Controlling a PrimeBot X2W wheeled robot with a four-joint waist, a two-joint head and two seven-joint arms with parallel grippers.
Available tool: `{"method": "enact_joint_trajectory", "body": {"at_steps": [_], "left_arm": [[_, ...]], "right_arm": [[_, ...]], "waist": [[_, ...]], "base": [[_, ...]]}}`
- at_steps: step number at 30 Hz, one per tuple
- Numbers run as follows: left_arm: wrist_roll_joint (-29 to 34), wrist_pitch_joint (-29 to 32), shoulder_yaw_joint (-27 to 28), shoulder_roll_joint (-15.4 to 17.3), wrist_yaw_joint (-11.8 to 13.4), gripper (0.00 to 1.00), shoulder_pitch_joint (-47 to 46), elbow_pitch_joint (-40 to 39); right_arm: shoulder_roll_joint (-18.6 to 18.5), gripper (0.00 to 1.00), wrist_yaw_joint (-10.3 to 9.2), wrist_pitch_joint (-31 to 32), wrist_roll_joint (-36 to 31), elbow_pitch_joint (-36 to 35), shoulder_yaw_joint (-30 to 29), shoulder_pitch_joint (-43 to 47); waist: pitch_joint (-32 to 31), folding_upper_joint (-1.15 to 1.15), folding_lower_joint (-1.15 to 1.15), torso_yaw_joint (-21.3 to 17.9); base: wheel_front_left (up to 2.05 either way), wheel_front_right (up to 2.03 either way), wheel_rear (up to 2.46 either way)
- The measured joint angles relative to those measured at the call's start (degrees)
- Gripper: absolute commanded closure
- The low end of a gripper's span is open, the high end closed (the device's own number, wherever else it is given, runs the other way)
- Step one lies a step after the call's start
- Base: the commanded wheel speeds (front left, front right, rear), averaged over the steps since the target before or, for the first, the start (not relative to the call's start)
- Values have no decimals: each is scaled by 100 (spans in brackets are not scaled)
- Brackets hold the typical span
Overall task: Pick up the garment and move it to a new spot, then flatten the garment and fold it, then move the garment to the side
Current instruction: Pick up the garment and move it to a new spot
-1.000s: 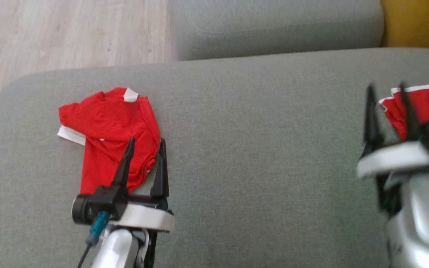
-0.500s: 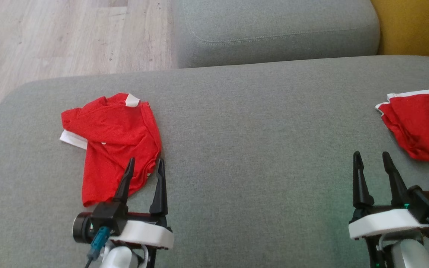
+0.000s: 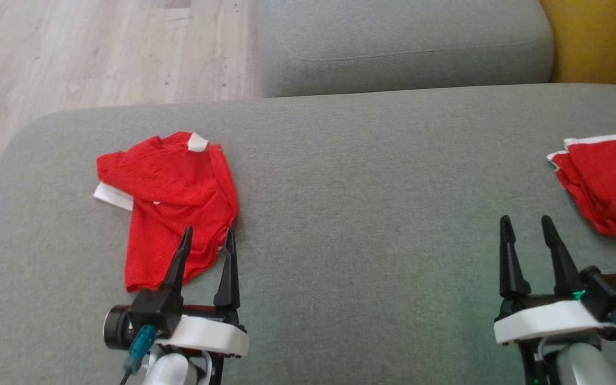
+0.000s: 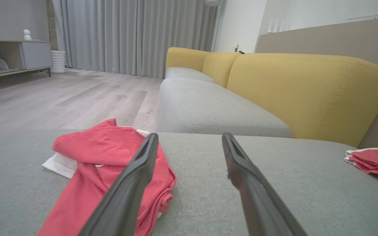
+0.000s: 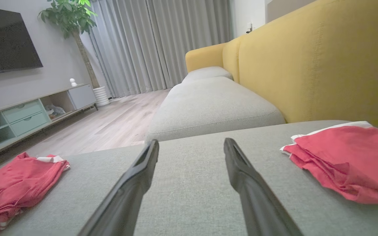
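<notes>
A crumpled red garment [image 3: 169, 198] with white trim lies on the left part of the grey sofa cushion [image 3: 372, 214]. My left gripper [image 3: 207, 231] is open just in front of it, its left fingertip over the garment's near edge. Through the left wrist camera the garment [image 4: 100, 147] sits left of the open left gripper [image 4: 189, 136]. A second red garment [image 3: 607, 182], folded, rests at the cushion's right edge. My right gripper [image 3: 525, 220] is open and empty to its near left. In the right wrist view the folded garment [image 5: 343, 157] is right of the right gripper [image 5: 191, 141], and the crumpled garment [image 5: 21, 180] is far left.
Another grey seat cushion [image 3: 404, 48] lies behind the near one. A yellow backrest [image 3: 602, 43] rises at the far right. Wooden floor [image 3: 72, 53] drops off beyond the cushion's left and far edge. A low cabinet [image 5: 28, 114] stands across the room.
My right gripper has drawn back from the folded red garment, which stays on the cushion. The head camera shifted slightly. My left gripper has hardly moved.
</notes>
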Motion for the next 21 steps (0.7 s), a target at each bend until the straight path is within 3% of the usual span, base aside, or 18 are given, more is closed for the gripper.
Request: {"method": "enact_joint_trajectory", "body": {"at_steps": [21], "left_arm": [[168, 0, 226, 2, -8, 0, 102, 119]], "right_arm": [[3, 0, 0, 0, 214, -64, 735, 250]], "waist": [[-210, 0, 0, 1527]], "base": [[0, 0, 0]]}}
